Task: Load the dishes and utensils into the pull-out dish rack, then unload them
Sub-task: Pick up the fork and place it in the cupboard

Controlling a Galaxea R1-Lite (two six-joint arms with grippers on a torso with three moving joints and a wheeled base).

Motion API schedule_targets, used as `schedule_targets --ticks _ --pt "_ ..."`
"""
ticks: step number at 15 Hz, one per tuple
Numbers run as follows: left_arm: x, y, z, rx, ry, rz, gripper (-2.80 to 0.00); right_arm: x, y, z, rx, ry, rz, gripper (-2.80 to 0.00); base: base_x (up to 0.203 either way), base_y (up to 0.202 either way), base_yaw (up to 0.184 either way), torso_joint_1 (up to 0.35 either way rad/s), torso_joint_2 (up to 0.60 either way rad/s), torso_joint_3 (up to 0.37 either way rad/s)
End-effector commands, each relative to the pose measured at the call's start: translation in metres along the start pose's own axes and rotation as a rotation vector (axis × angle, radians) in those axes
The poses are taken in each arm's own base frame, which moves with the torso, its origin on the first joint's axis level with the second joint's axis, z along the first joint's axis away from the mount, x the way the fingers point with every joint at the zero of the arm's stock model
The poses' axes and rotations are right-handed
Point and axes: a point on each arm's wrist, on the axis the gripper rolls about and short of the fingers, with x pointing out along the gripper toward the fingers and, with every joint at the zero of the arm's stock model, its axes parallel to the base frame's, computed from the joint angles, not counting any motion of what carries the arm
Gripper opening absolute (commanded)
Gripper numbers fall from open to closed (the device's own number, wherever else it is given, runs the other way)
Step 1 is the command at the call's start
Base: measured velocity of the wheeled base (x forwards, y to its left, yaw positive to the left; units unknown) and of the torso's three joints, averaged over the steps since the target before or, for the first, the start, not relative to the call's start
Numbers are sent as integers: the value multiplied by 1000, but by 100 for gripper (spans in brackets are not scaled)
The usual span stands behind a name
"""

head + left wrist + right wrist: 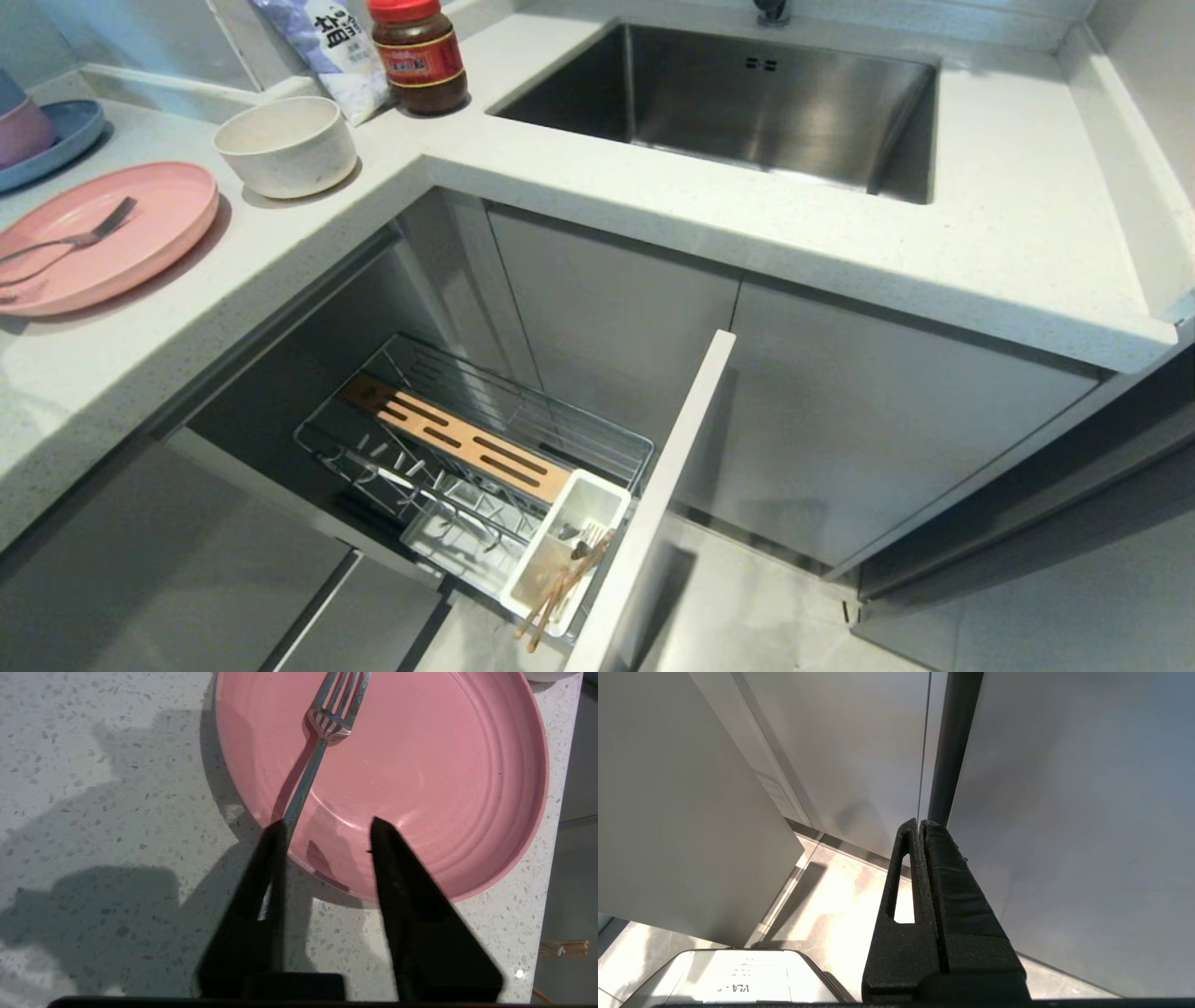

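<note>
We find the left hand (324, 828) over the near edge of the pink plate (420, 774), its fingers parted, holding nothing. The fork (312, 765) lies on the plate, its handle running under one finger (275, 858) and off the rim onto the table (117, 812). We cannot tell whether that finger touches the handle.

In the head view the plate (140, 233) sits at about 9 o'clock, the cream bowl (285, 145) just beyond it toward 10 o'clock. The pull-out dish rack (448, 448) stands open at 6 o'clock, with the chopsticks (565, 588) in its white cutlery tray (597, 499). We see no spoon clearly.

We judge the step in hand to concern the fork. To pick it up well, the hand should shift sideways so the handle lies centred between both fingers, then close where the handle overhangs the rim.

The blue plate (65, 140) and a sauce jar (420, 56) stand clear of the work. The rack's front panel (653, 495) rises beside the tray. The right hand (923, 823) is closed, empty, parked by the cabinet fronts.
</note>
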Motion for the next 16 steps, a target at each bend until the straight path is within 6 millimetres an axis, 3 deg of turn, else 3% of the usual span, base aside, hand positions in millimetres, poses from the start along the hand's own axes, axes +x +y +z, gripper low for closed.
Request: schedule_targets --ticks 1,16 --pt "1 -1 0 -3 -7 -25 0 0 0 -1 0 -2 1 -280 0 0 0 0 0 0" --pt "15 -16 -2 -45 21 -126 0 0 0 -1 0 -2 0 -280 0 0 0 0 0 0"
